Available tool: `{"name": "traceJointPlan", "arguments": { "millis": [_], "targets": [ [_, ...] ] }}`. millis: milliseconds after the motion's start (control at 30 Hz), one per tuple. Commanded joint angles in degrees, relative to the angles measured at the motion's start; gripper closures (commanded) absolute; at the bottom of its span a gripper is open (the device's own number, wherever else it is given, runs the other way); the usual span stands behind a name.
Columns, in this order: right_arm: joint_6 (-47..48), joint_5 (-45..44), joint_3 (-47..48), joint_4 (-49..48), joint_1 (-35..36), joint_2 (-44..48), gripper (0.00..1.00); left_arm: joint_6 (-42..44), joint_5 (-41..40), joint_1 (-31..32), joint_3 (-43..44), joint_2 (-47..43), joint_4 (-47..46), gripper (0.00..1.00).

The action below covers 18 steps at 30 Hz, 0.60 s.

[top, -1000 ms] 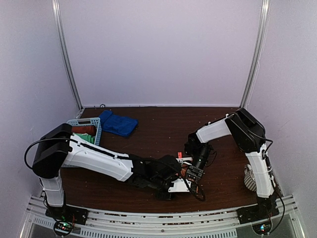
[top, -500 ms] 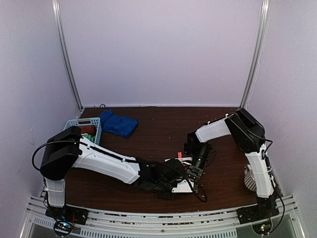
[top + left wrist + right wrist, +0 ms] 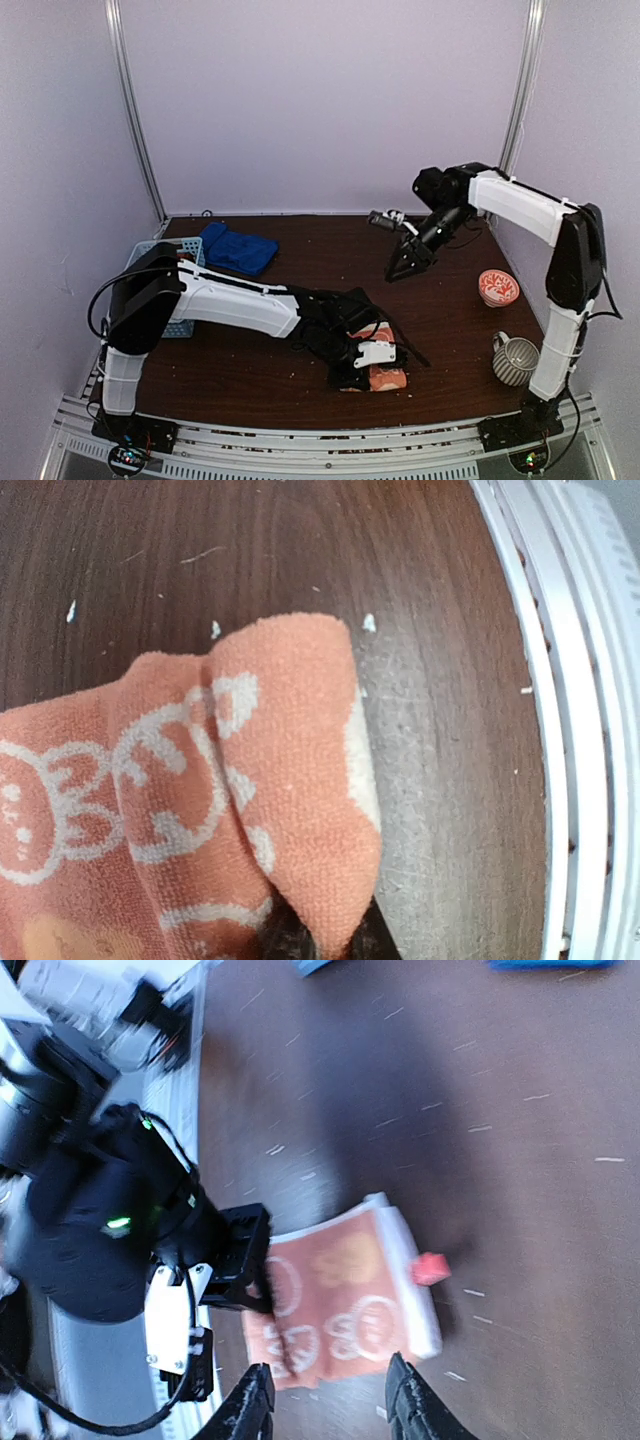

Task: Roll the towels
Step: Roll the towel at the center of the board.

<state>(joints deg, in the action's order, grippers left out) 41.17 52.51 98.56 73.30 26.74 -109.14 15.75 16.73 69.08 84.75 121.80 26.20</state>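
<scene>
Left gripper (image 3: pixel 262 1290) pinches orange patterned towel (image 3: pixel 250 810), roll barely begun

At 6 o'clock on the table (image 3: pixel 300 270), its jaws are closed on a raised fold; the rest lies flat. Next, I judge, that fold must be turned over and kept tight. Right gripper (image 3: pixel 330 1410) hangs high near 1 o'clock, fingers apart, empty. Unrolled royal blue towel (image 3: pixel 238 250) lies at 10 beside the light blue basket (image 3: pixel 160 247); patterned bowl (image 3: pixel 498 287) at 3, ribbed mug (image 3: pixel 515 358) at 4, both clear of the work

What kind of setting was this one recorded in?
Probably a lab test booth, not a home: plain white panel walls on metal posts, two arms bolted to a rail at the edge of the table, and household props, like an orange patterned towel and a bowl, set out.
</scene>
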Motion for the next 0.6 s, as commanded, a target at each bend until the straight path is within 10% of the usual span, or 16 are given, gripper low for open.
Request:
{"name": "traceJointPlan", "arguments": {
  "millis": [0, 233, 567],
  "targets": [
    [-10.0, -7.1, 1.8, -9.3, -2.9, 11.9, 0.61, -7.7, 20.3, -6.5, 6.3, 7.1, 7.8, 0.96],
    [-3.6, 1.4, -10.0, -17.9, 3.2, 32.7, 0.58, -16.1, 41.1, -12.1, 14.8, 17.8, 10.6, 0.96],
    [5.3, -34.0, -35.2, -21.1, 29.2, 35.0, 0.70, -17.6, 42.3, -13.1, 16.7, 21.8, 13.4, 0.96]
  ]
}}
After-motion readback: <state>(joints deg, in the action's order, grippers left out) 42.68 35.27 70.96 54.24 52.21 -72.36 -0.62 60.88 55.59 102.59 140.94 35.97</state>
